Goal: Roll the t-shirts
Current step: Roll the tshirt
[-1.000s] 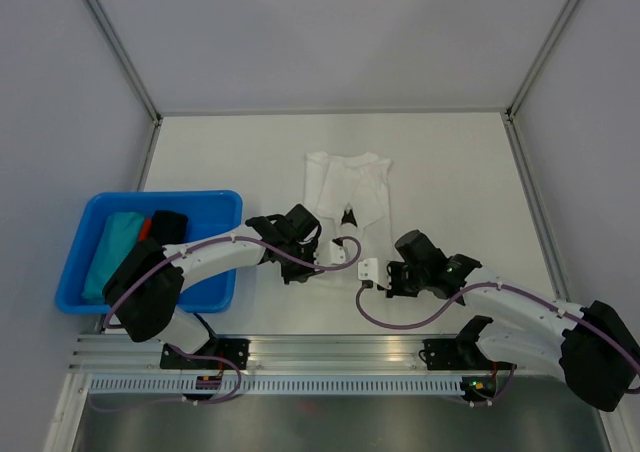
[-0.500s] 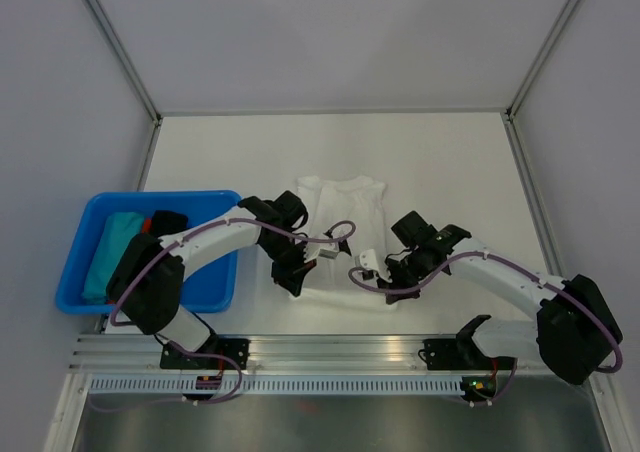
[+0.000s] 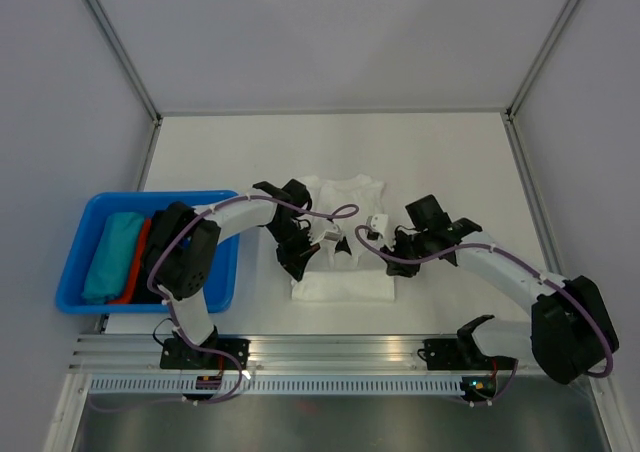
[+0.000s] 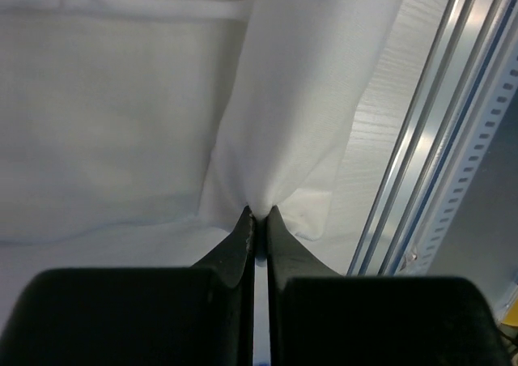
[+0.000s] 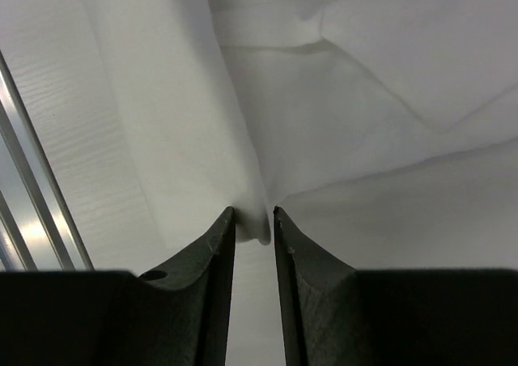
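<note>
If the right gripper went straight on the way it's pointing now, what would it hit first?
The white shirt: a fold of it sits between the right gripper's tips, with more cloth spread just beyond. Depth past the cloth is unclear.

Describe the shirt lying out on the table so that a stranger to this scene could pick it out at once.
Start at the white table and go right from the blue bin at its left edge. At the table's middle lies the white t-shirt, partly folded. Unlike the teal roll and red cloth, it is white and outside the bin.
</note>
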Robot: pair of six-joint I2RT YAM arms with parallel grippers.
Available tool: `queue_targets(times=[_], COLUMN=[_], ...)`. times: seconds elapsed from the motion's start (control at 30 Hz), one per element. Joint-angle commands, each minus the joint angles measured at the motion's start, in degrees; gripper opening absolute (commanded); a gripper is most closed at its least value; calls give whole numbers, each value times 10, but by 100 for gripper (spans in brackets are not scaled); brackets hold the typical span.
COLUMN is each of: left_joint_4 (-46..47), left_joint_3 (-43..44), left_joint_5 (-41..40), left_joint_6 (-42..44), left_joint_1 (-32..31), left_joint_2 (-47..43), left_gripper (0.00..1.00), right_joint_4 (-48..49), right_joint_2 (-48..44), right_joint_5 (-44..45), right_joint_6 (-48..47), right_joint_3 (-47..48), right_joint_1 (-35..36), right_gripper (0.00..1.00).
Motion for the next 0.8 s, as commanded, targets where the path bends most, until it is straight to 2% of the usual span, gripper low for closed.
queue_targets(times=[0.0, 0.13, 0.2, 0.3, 0.37, 0.43, 0.47, 0.53, 0.57, 0.63, 0.77], left_joint_4=[29, 33, 33, 32, 32, 32, 34, 34, 34, 35, 35], left_joint_3=[28, 26, 27, 26, 26, 28, 28, 30, 30, 30, 30], left_joint_5=[-50, -51, -51, -51, -51, -51, -52, -53, -52, -53, -62], left_joint_6=[-16, -12, -13, -14, -14, -17, -21, -25, -27, -25, -10], left_joint_1=[4, 4, 4, 4, 4, 4, 4, 4, 4, 4, 4], left_joint_2=[18, 17, 21, 20, 18, 17, 17, 17, 17, 17, 21], left_gripper=[5, 7, 8, 9, 10, 11, 11, 12, 12, 12, 13], right_joint_4=[28, 35, 35, 78, 93, 144, 205, 262, 312, 344, 355], right_joint_2=[-59, -109, -143, -190, -203, -206, -206, -218, -225, -252, -269], right_joint_5=[27, 51, 35, 17, -4, -26, -24, -33, -32, 1, 52], right_joint_6=[40, 86, 98, 174, 204, 307, 367, 518, 556, 636, 739], right_joint_3=[12, 3, 1, -2, 0, -15, -23, -67, -87, -150, -218], right_joint_1=[-16, -17, -17, -17, -17, -17, -17, -17, -17, -17, -17], right_gripper=[32, 32, 31, 27, 19, 14, 13, 11, 11, 8, 3])
